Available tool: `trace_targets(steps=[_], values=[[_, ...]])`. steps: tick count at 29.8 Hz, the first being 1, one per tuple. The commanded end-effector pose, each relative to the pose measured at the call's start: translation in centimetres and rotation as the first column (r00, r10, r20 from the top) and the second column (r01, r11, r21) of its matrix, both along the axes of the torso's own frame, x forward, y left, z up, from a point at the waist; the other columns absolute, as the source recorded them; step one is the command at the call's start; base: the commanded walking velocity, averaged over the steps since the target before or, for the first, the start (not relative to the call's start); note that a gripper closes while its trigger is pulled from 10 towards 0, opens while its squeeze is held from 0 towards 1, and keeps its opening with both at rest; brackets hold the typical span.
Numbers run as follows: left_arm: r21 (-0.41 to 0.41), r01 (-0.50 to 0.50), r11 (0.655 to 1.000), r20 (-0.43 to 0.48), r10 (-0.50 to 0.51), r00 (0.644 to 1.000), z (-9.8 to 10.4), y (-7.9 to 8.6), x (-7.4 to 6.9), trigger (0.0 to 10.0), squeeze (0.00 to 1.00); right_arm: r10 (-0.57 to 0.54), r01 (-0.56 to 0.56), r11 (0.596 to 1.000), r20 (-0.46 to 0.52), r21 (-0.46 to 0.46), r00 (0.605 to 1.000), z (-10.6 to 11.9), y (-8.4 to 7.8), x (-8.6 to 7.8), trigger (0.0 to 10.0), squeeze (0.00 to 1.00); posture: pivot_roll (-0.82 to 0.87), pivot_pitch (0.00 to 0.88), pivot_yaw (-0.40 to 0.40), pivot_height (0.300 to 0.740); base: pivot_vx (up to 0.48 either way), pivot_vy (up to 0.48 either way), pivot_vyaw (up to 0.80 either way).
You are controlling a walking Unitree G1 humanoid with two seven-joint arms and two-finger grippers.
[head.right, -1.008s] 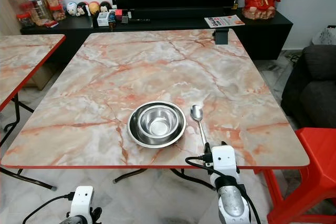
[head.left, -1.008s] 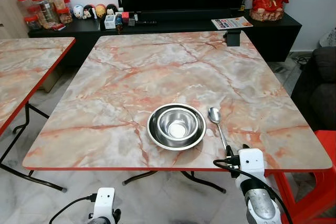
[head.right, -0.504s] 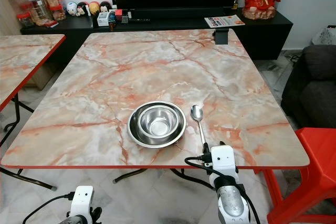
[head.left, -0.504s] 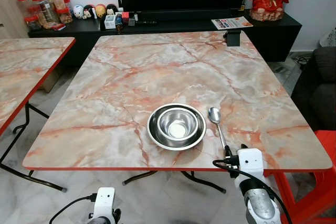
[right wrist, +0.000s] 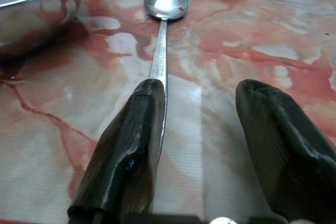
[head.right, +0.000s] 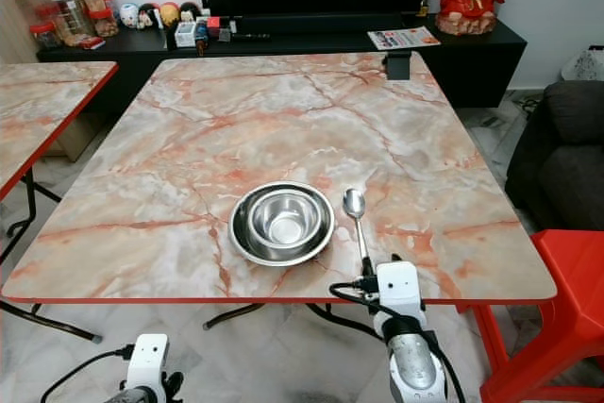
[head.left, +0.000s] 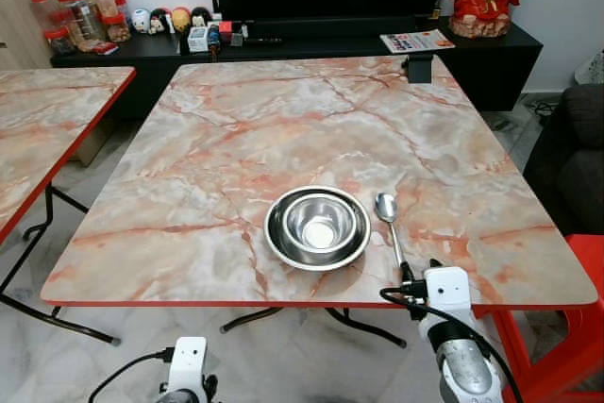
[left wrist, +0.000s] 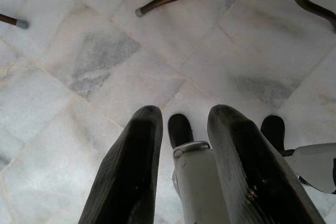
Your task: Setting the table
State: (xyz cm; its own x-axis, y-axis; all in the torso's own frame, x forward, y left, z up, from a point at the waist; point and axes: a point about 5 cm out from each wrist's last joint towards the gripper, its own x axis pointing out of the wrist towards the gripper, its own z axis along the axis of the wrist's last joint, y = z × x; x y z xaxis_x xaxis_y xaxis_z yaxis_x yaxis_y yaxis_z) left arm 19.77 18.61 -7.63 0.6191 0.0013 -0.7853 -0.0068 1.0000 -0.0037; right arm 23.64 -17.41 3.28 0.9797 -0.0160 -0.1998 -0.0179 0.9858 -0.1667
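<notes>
- The spoon (head.left: 386, 217) lies flat on the marble table (head.left: 283, 129), just right of the steel bowl (head.left: 318, 226) nested in a wider dish.
- Its long axis runs front to back: scoop points away from the robot, handle toward the near edge.
- Right gripper (right wrist: 199, 145) sits at the handle end, fingers spread wide, one finger beside the handle, nothing held.
- Looks like spoon placement's done; next move is probably backing off without nudging it.
- Left gripper (left wrist: 184, 161) hangs idle over the floor, slightly parted, empty.
</notes>
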Motion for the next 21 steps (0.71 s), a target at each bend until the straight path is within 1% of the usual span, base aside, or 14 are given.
trace_targets(steps=[1, 4, 5, 6, 9, 11, 14, 17, 21], values=[[0.001, 0.001, 1.000, -0.004, -0.001, 1.000, 0.1, 0.2, 0.2, 10.0, 0.00, -0.005, 0.005, 1.000, 0.042, 0.016, 0.999, 0.7, 0.1, 0.4, 10.0, 0.00, -0.12, 0.000, 0.045, 0.740, 0.000, 0.000, 0.00], [0.000, 0.000, 1.000, -0.003, 0.000, 1.000, 0.1, 0.2, 0.2, 10.0, 0.00, -0.028, 0.026, 0.999, 0.083, 0.023, 0.996, 1.3, -0.2, 0.5, 10.0, 0.00, -0.12, 0.000, 0.046, 0.740, 0.000, 0.000, 0.00], [0.000, 0.000, 1.000, -0.003, 0.000, 1.000, 0.1, 0.2, 0.2, 10.0, 0.00, -0.028, 0.026, 0.999, 0.083, 0.023, 0.996, 1.3, -0.2, 0.5, 10.0, 0.00, -0.12, 0.000, 0.046, 0.740, 0.000, 0.000, 0.00], [-0.001, 0.000, 1.000, -0.002, 0.000, 1.000, 0.1, 0.2, 0.2, 10.0, 0.00, -0.066, 0.063, 0.998, 0.166, 0.024, 0.984, 2.5, -0.6, 0.7, 10.0, 0.00, -0.12, 0.000, 0.047, 0.740, 0.000, 0.000, 0.00], [-0.002, -0.001, 1.000, 0.000, 0.001, 1.000, 0.1, 0.2, 0.2, 10.0, 0.00, -0.101, 0.093, 0.995, 0.275, 0.042, 0.956, 4.3, -1.1, 0.9, 10.0, 0.00, -0.13, 0.000, 0.049, 0.740, 0.000, 0.000, 0.00], [-0.002, 0.000, 1.000, 0.000, 0.000, 1.000, 0.1, 0.2, 0.2, 10.0, 0.00, -0.099, 0.089, 0.995, 0.294, 0.049, 0.951, 4.7, -1.1, 1.0, 10.0, 0.00, -0.13, 0.000, 0.049, 0.740, 0.000, 0.000, 0.00], [-0.003, 0.001, 1.000, 0.000, -0.001, 1.000, 0.1, 0.2, 0.2, 10.0, 0.00, -0.100, 0.090, 0.995, 0.295, 0.046, 0.950, 4.7, -1.1, 1.1, 10.0, 0.00, -0.13, 0.000, 0.049, 0.740, 0.000, 0.000, 0.00], [-0.004, 0.000, 1.000, 0.002, 0.000, 1.000, 0.1, 0.1, 0.2, 10.0, 0.00, -0.096, 0.082, 0.995, 0.311, 0.057, 0.946, 4.9, -0.8, 1.2, 10.0, 0.00, -0.12, 0.000, 0.047, 0.740, 0.000, 0.000, 0.00], [-0.001, 0.000, 1.000, 0.011, 0.000, 1.000, 0.2, 0.1, 0.3, 10.0, 0.00, -0.101, 0.083, 0.994, 0.352, 0.067, 0.931, 5.9, -0.5, 2.1, 10.0, 0.00, -0.13, 0.000, 0.052, 0.740, 0.000, 0.000, 0.00]])
